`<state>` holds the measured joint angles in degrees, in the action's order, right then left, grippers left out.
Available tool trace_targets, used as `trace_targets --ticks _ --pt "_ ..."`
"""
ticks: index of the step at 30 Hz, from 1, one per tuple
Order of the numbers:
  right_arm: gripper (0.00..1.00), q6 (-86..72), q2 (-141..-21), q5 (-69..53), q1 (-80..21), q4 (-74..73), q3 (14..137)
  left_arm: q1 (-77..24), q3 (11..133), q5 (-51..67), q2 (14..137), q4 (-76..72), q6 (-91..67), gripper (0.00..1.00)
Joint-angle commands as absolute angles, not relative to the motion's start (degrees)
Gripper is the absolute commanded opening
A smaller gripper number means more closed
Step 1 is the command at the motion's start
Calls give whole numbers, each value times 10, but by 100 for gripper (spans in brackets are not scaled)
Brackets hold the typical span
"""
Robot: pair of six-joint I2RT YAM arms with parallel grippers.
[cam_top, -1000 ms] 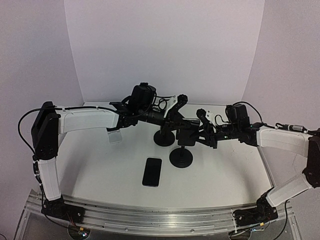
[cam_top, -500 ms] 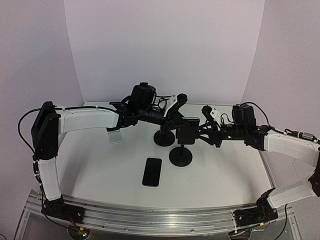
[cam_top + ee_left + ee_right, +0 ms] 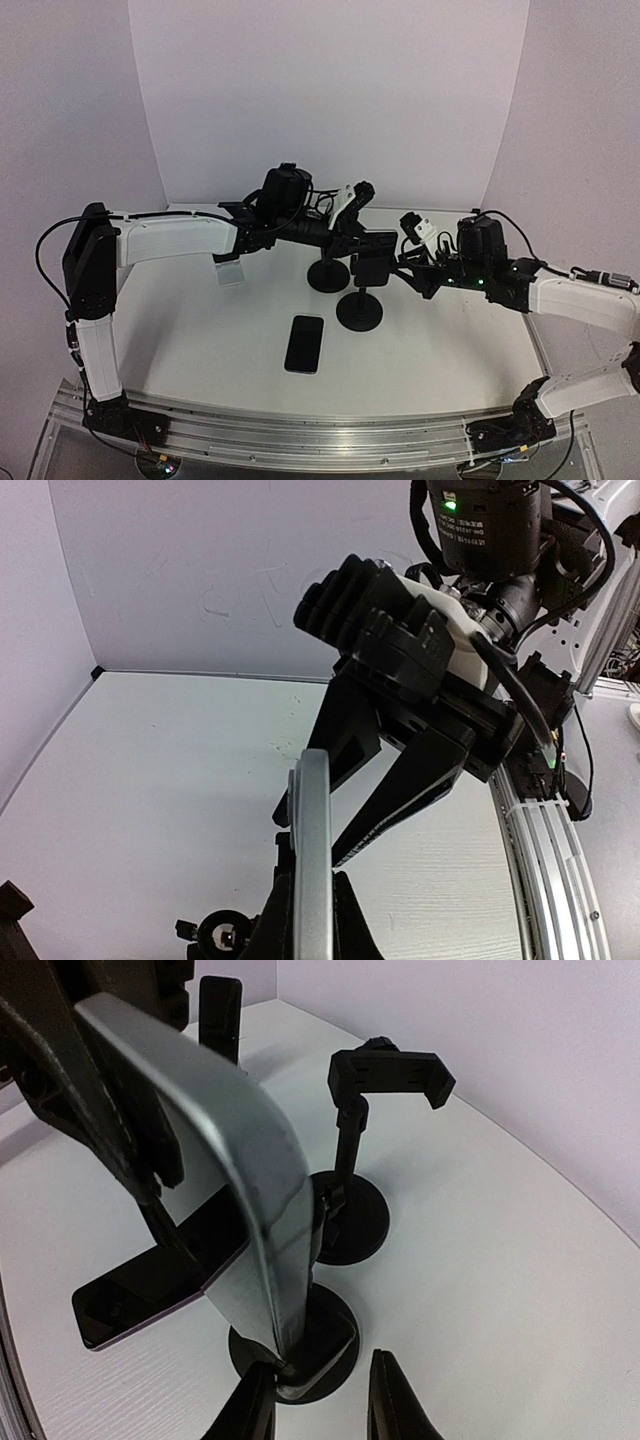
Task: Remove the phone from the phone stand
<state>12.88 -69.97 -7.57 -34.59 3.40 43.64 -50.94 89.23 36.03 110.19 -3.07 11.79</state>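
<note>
Phone (image 3: 255, 1175): standing upright on the phone stand (image 3: 360, 314).
Left gripper (image 3: 362, 230): jaws clamping the phone's top.
Right gripper (image 3: 322, 1362): jaws gaping apart, straddling the phone's lower edge.

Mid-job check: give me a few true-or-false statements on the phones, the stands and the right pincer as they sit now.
1. A dark phone lies flat on the table. True.
2. Both stands hold a phone. False: the rear stand has an empty clamp.
3. The silver phone stands upright over the near stand. True.
4. The right pincer is far from the silver phone. False: its fingers flank the phone's lower end.
</note>
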Motion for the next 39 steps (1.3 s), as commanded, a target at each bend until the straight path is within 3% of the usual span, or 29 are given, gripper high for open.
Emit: trace_targets --ticks 1,15,29,39 --pt "26 96 -715 -36 -354 49 452 -500 890 327 1089 20 100 0" --pt "15 52 -722 0 -373 75 463 -500 878 338 1086 9 99 0" --pt "18 53 -729 29 -384 46 504 -502 876 336 1085 22 125 0" --pt "4 45 -734 44 -385 32 510 -502 879 352 1085 37 124 0"
